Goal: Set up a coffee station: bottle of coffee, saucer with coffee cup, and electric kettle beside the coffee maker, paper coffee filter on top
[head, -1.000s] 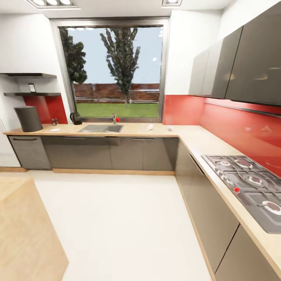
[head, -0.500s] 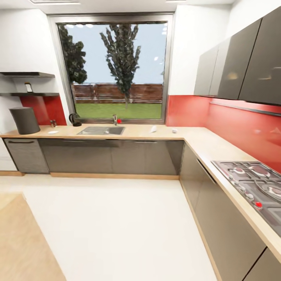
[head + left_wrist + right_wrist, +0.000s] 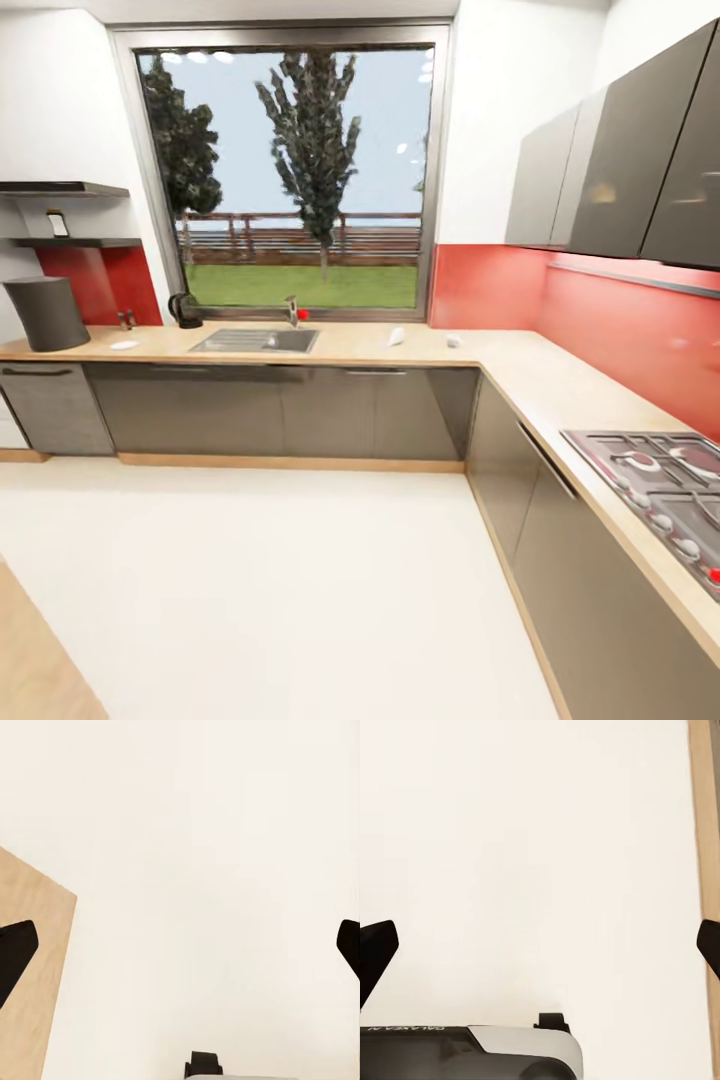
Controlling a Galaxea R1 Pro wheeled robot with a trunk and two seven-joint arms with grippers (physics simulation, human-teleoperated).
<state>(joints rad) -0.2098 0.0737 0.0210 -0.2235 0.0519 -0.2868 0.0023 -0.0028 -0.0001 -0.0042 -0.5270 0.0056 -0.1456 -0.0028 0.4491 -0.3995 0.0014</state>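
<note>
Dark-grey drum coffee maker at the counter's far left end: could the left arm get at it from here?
Probably not. The tall dark-grey drum coffee maker stands on the tan wood-look countertop across a stretch of white floor; the open left pincer hangs over floor.

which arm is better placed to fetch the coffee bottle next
Neither yet, slightly the left: both pincers, left and right, hang open over floor, and the bottle of coffee sits on the far-left kitchen shelf.

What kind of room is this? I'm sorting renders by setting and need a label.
A home kitchen, most likely: a long tan wood-look countertop over dark grey cabinets, with a steel sink under a big window and a gas hob on the right run.
</note>
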